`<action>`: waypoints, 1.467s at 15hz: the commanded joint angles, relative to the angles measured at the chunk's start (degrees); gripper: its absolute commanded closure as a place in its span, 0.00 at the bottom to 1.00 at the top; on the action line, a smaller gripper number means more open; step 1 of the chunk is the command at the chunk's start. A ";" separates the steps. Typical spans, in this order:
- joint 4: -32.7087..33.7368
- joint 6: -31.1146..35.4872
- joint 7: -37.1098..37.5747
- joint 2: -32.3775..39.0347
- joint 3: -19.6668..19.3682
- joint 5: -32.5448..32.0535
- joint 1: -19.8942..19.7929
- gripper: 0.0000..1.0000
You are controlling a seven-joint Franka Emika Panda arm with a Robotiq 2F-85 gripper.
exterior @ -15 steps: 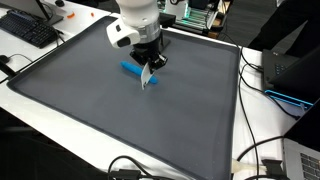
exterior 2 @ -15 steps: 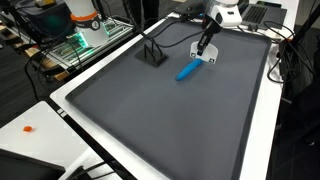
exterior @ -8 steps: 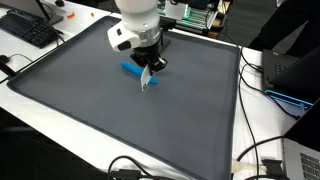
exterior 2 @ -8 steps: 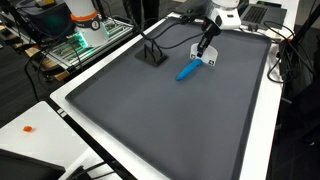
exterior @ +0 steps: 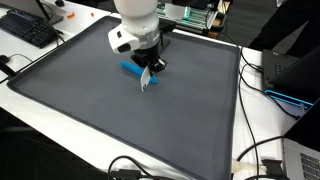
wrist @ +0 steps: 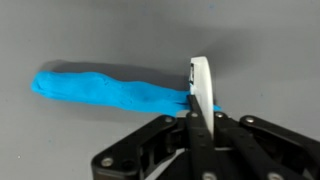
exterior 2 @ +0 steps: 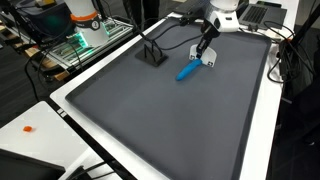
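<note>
Hand (wrist: 197,112) pinches a white tab (wrist: 200,78) — at blue object's (wrist: 105,88) end.

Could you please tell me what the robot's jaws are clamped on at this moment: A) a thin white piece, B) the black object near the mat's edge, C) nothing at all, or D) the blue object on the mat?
A: in the wrist view the jaws are shut on the thin white piece, which stands on edge between them, while the blue object lies loose on the grey mat.
</note>
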 commanded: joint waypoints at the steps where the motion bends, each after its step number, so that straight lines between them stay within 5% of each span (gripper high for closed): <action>1: -3.34 1.74 -0.85 -0.08 0.65 1.88 -1.09 0.99; 22: -2.39 -1.59 -5.62 -3.46 2.79 7.26 -2.79 0.99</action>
